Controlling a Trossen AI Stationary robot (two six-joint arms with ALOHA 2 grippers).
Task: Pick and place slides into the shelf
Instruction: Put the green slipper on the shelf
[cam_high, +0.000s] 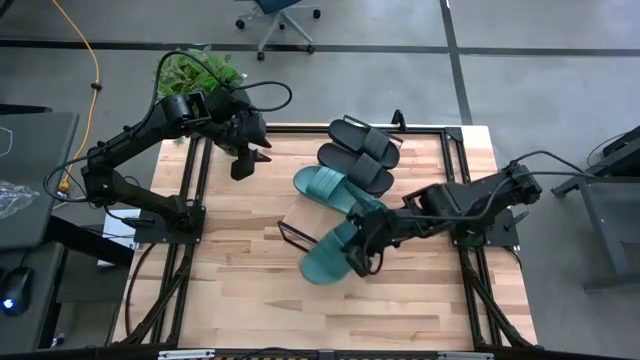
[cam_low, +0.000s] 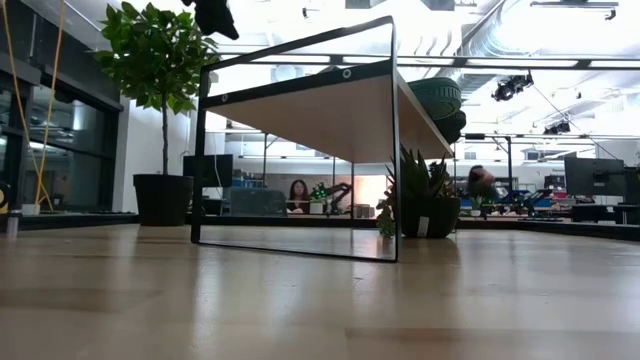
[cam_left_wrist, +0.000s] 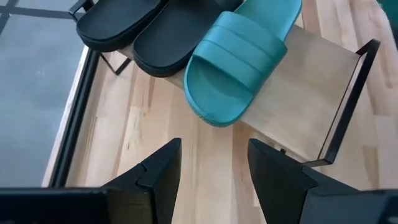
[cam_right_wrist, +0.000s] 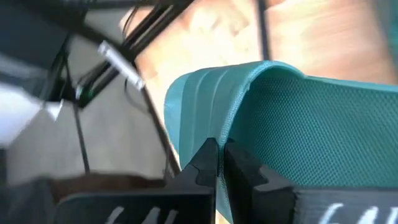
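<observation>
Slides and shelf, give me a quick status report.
Right hand shut on second teal slide, at the shelf front edge. Left hand open, hovering left of shelf. Two black slides and one teal slide shelved. Nothing in the way.

My high camera looks down at a slant on the whole surface (cam_high: 250, 290). The low one sits at surface level, facing the room beneath the shelf (cam_low: 330, 115), which both views share. My left wrist camera looks down on the shelf (cam_left_wrist: 311, 81) from above; the right one is pressed close against a teal slide (cam_right_wrist: 298, 124).
</observation>
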